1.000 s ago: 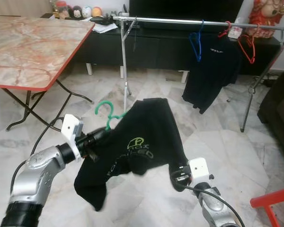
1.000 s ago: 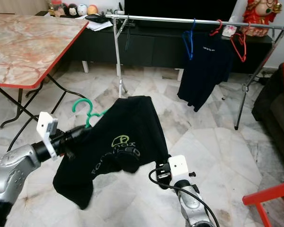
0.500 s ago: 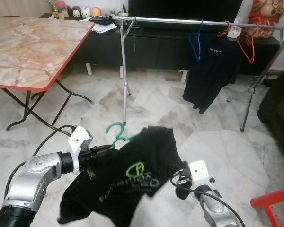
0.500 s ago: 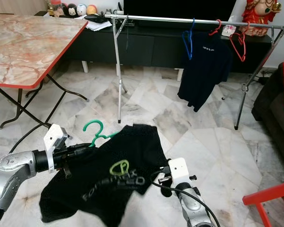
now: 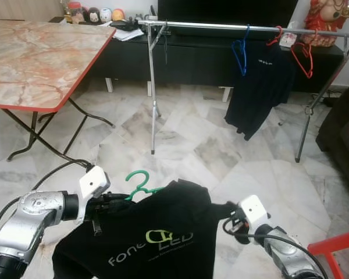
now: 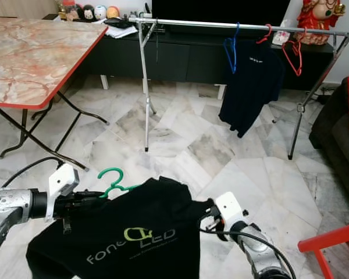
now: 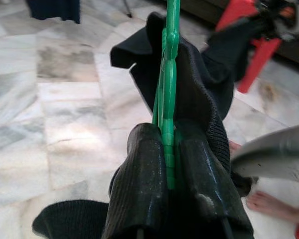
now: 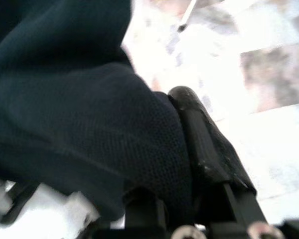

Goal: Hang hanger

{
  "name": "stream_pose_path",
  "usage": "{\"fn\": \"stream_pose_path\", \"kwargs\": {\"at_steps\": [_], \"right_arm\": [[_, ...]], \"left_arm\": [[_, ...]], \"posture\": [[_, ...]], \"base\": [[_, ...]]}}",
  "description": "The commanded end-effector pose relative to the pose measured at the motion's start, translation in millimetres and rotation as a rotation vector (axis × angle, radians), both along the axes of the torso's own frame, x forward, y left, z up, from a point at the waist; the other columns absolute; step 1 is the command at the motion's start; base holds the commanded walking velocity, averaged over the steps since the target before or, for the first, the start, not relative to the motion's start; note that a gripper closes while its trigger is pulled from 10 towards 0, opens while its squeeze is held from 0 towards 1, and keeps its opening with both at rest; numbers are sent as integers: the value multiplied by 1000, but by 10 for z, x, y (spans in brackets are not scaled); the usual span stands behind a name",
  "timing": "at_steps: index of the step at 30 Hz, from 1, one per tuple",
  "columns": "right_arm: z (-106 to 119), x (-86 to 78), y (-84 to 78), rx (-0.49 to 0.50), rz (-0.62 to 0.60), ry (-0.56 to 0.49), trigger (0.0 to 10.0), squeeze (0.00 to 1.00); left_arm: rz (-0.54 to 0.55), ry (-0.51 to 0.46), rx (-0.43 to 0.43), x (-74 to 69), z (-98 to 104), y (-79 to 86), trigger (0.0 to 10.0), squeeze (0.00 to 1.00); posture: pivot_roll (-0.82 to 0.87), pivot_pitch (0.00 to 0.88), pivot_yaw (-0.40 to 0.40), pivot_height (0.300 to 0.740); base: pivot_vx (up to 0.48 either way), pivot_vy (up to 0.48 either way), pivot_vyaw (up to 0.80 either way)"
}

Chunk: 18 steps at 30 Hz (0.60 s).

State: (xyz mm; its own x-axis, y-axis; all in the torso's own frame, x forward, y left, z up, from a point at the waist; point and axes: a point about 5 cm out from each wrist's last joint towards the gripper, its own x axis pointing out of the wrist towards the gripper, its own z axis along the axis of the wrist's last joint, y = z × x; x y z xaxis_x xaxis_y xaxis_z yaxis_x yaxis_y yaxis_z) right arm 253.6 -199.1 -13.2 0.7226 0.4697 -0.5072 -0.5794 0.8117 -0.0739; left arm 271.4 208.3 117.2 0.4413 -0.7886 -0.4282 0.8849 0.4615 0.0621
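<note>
Left gripper (image 7: 165,149) pinches the green hanger (image 5: 141,185) edge-on; head views show its hook. Right gripper (image 8: 184,149) clamps the black shirt (image 5: 157,238); its fabric hides one finger.

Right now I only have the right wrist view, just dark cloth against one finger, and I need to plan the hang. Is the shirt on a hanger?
Observer: Yes, the black shirt is on a green hanger.
Operator: Who holds the hanger?
Observer: The left gripper, shut on it.
Operator: Where's the rail?
Observer: The clothes rack stands ahead, across the floor, with a dark shirt hanging on it.
</note>
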Motion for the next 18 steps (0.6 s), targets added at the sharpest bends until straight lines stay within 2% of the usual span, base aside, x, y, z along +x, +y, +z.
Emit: {"fn": "stream_pose_path", "kwargs": {"at_steps": [1, 2, 3, 9, 13, 16, 18], "right_arm": [[-4, -35, -32, 3, 29, 17, 10000, 75], [-12, -52, -16, 16, 42, 22, 10000, 580], [-22, -74, 8, 43, 55, 32, 10000, 1000], [-69, -139, 45, 58, 93, 68, 10000, 1000], [-70, -169, 12, 67, 120, 90, 10000, 1000], [-55, -169, -61, 50, 117, 92, 10000, 1000], [-52, -168, -64, 51, 115, 91, 10000, 1000]], "left_arm": [[29, -62, -15, 75, 90, 2, 10000, 0], [43, -74, -31, 91, 99, -9, 10000, 0], [59, -82, -42, 107, 99, -21, 10000, 0], [94, -93, -53, 147, 97, 2, 10000, 0], [75, -89, -46, 133, 98, 24, 10000, 0], [144, -120, -14, 203, 76, 90, 10000, 0], [153, -120, -13, 212, 70, 91, 10000, 0]], "posture": [[6, 26, -88, 740], [6, 26, -88, 740], [5, 27, -87, 740], [8, 29, -88, 740], [7, 30, -87, 740], [3, 31, -90, 740], [3, 31, -90, 740]], "base": [[0, 0, 0], [0, 0, 0], [0, 0, 0], [0, 0, 0], [0, 0, 0], [0, 0, 0], [0, 0, 0]]}}
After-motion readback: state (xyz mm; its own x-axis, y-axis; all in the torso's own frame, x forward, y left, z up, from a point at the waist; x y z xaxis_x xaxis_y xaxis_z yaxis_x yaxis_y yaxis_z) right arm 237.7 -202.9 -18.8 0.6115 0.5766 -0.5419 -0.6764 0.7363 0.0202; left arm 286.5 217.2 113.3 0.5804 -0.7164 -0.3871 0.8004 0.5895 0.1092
